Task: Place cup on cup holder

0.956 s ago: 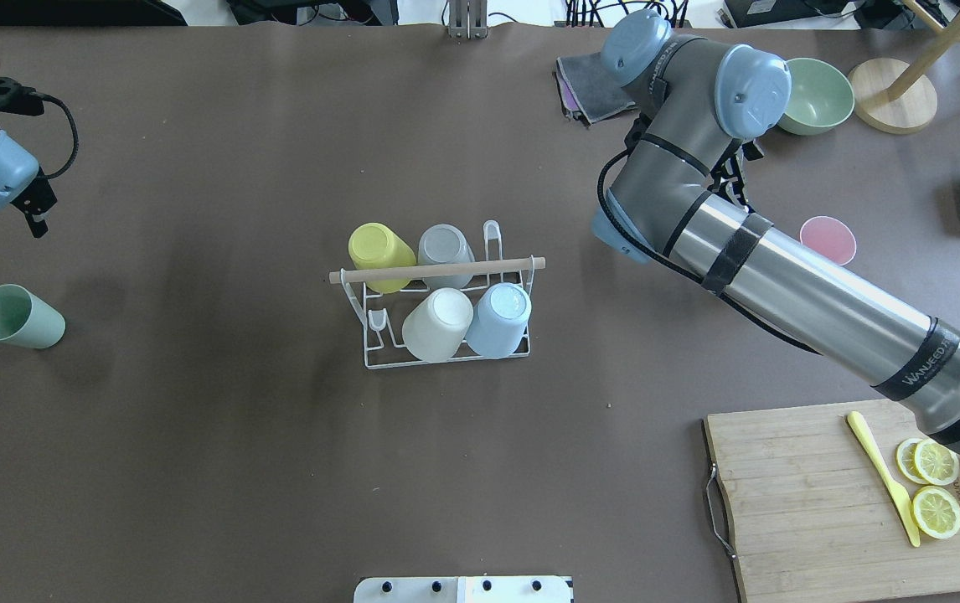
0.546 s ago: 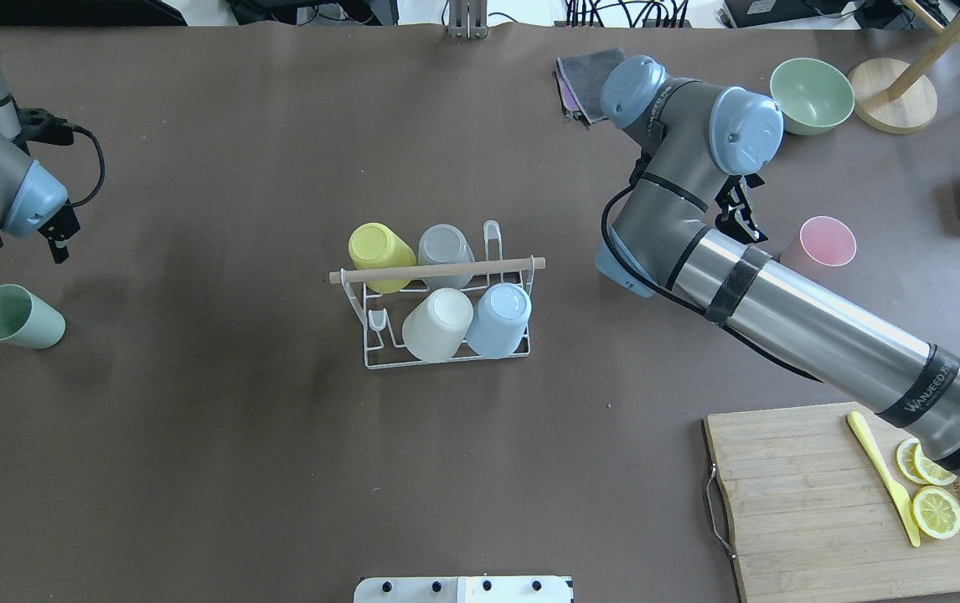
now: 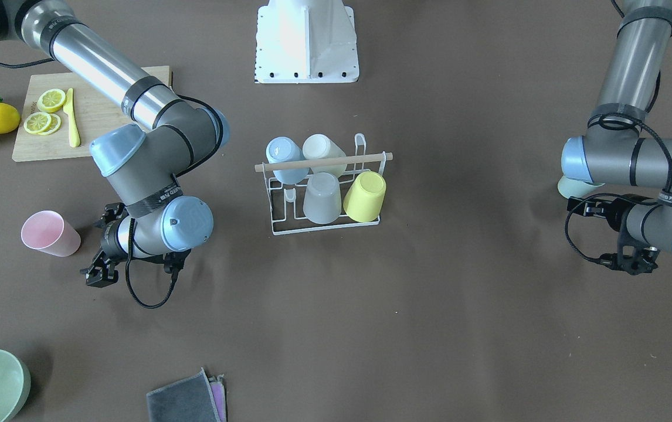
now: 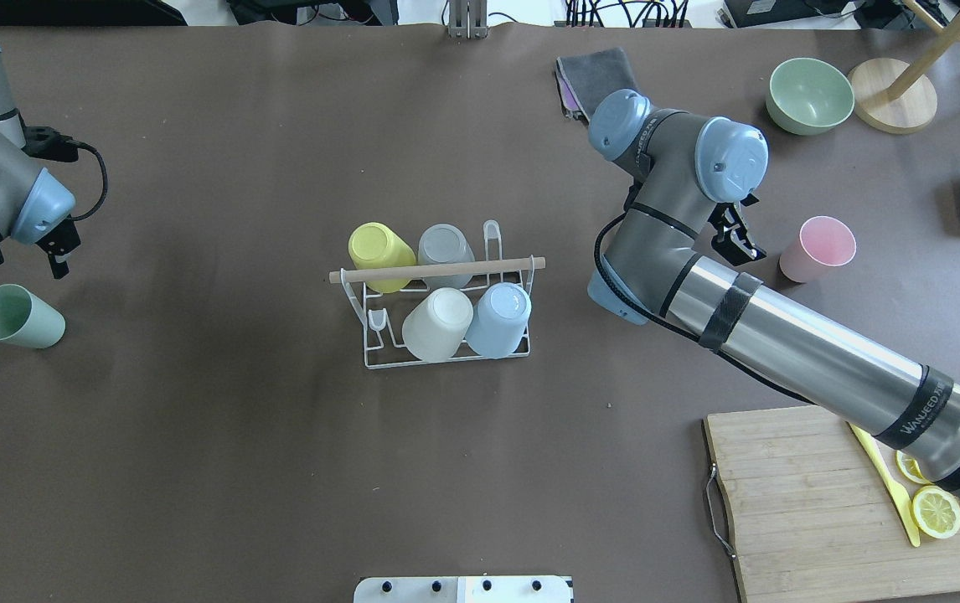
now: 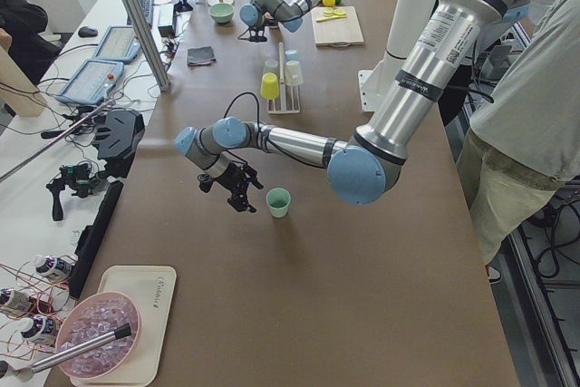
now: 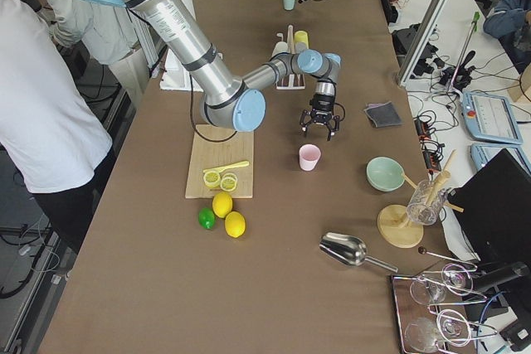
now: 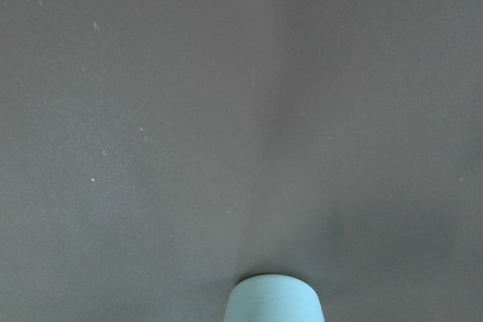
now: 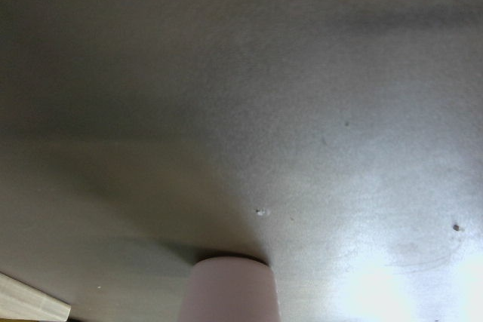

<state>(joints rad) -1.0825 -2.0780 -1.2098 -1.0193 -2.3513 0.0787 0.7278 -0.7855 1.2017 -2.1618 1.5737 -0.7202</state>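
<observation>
Both arms have closed in on their cups over the last second. The right arm's wrist has drawn back a little from the green bowl [image 4: 811, 95] near the far right corner, so the pink cup [image 4: 819, 249] now shows whole, and the left arm has come in a little further from the left edge.

The right gripper [image 4: 738, 243] hangs just beside the pink cup, on the side towards the desk's middle, not touching it. Its fingers look apart and hold nothing. The left gripper [image 4: 59, 251] sits near the green cup [image 4: 15, 316] by the left edge, also clear of it, with its fingers spread as far as the side view shows. Both cups stand upright, mouth up.

The cup holder [image 4: 438, 270] stands in the middle of the desk with four cups upside down on its prongs: yellow [image 4: 379, 251], grey [image 4: 445, 247], cream [image 4: 438, 322] and blue [image 4: 498, 318]. Two prongs look free – one at the rack's far right corner [image 4: 491, 234], one at its near left [image 4: 377, 322].

The step in hand seems to be the reach and grasp. To do it well, each gripper should probably drop low enough to take the cup wall squarely between its fingers, without nudging it first, since a light cup slides or tips easily. Closing should be gentle and centred. The grip also needs to leave room to turn the cup mouth down over a free prong – clear of the wooden rod and the neighbouring cups.
</observation>
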